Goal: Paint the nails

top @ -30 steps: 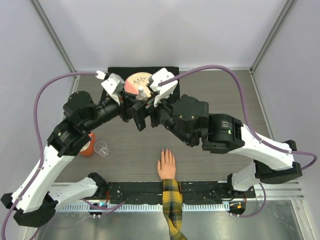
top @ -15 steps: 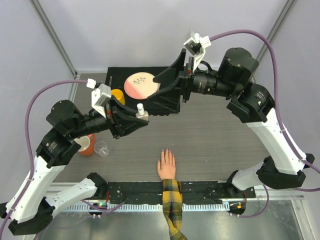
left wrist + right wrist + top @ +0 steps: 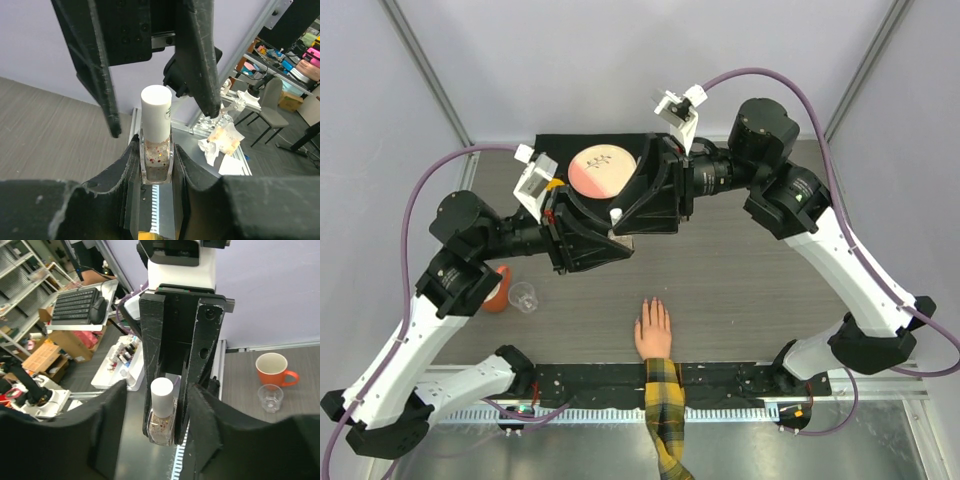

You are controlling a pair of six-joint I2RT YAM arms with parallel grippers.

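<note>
My left gripper [image 3: 156,150] is clamped on the small clear glass bottle [image 3: 161,427] of speckled polish, jaws pressed against two opposite sides of its body. The grip sits low so that the tall white cylindrical cap [image 3: 156,110] stands upright and fully exposed. My right gripper [image 3: 159,387] is spread wide, one jaw on each side of that cap, touching neither cap nor bottle. I judge the step in hand to be uncapping: one arm steadies the body, and the other must close on the cap and twist.

The bottle is held in the air above the middle of the counter, toward the far edge, over the near border of the black rectangular mat [image 3: 570,142]. The tiny pinkish nails [image 3: 651,304] tip the flesh-coloured hand [image 3: 653,330] with its yellow-and-black plaid sleeve [image 3: 665,400]. The hand lies flat at the middle of the near edge, fingers pointing toward the far edge. The nails are well apart from both grippers, and I cannot make out any polish on them.

Only the top view shows the nails and the hand; neither wrist view includes them. The left wrist view shows the clamp contact and the coloured flecks in the polish. The right wrist view shows the cap centred between my open jaws. It also shows the orange ceramic mug [image 3: 272,367] and the clear drinking glass [image 3: 270,397] near the counter's left edge. In the top view the arms cover the jaw gap.
</note>
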